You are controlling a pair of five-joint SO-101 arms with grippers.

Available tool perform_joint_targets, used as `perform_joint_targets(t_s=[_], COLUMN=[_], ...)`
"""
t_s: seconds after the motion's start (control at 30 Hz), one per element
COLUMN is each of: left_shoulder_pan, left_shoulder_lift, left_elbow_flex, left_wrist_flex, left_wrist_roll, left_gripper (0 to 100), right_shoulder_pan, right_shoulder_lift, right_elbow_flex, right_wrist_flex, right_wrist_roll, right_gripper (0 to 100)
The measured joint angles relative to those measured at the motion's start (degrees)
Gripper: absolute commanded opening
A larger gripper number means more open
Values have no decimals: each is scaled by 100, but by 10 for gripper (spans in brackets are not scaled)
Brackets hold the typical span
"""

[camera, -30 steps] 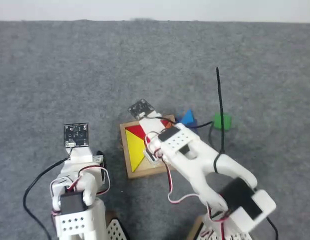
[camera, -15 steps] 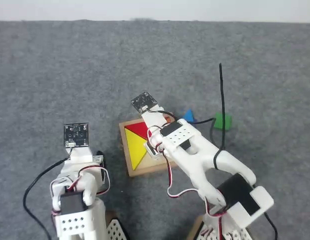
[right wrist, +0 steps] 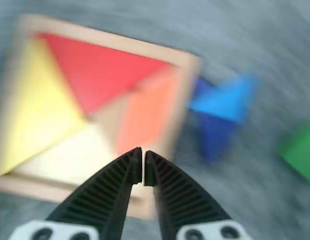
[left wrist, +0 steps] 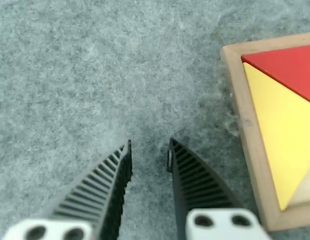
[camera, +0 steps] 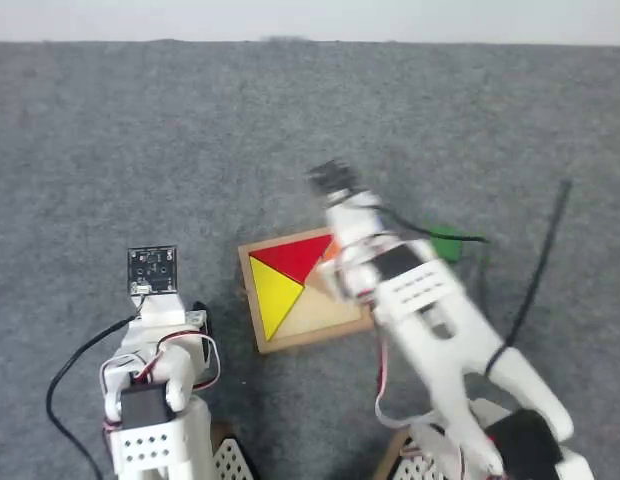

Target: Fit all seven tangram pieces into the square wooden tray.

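The square wooden tray (camera: pixel 252 300) lies mid-table with a red triangle (camera: pixel 290 255) and a yellow triangle (camera: pixel 273 290) in it. In the right wrist view an orange piece (right wrist: pixel 150 107) also lies in the tray (right wrist: pixel 190 60), beside bare wood. My right gripper (right wrist: pixel 143 159) hangs shut and empty above the tray's bare part. Past the tray's far-right rim lie a light blue piece (right wrist: pixel 225 97), a dark blue piece (right wrist: pixel 215 130) and a green piece (camera: pixel 447 243). My left gripper (left wrist: pixel 149 150) is open and empty over the carpet, left of the tray (left wrist: pixel 245 125).
Grey carpet covers the table on all sides. The right arm (camera: pixel 420 300) stretches over the tray's right edge, with a black cable (camera: pixel 535 270) trailing off it. The left arm (camera: pixel 155 340) stands at the front left.
The right arm has swung right and back from over the tray, uncovering the red and yellow triangles. The left arm has not moved.
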Motion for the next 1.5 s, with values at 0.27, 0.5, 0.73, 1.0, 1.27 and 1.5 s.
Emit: perform_joint_targets(t_s=[0.27, 0.5, 0.73, 1.0, 1.27, 1.5], left_shoulder_pan=[0, 0, 0, 0, 0, 0], left_shoulder_lift=[0, 0, 0, 0, 0, 0], left_elbow_flex=[0, 0, 0, 0, 0, 0], left_wrist_flex=[0, 0, 0, 0, 0, 0], left_wrist_roll=[0, 0, 0, 0, 0, 0], left_gripper=[111, 111, 111, 111, 111, 111], right_shoulder_pan=[1741, 1855, 2286, 2330, 2330, 1284], right_shoulder_lift=[1336, 3341, 4255, 4360, 4308, 3068], right_elbow_flex=[-1380, -2708, -3552, -3736, -3754, -2549], right_wrist_flex=[686, 826, 1160, 1301, 1310, 1116], right_wrist_roll=[53, 88, 88, 97, 97, 299], right_gripper=[275, 283, 257, 95, 37, 33])
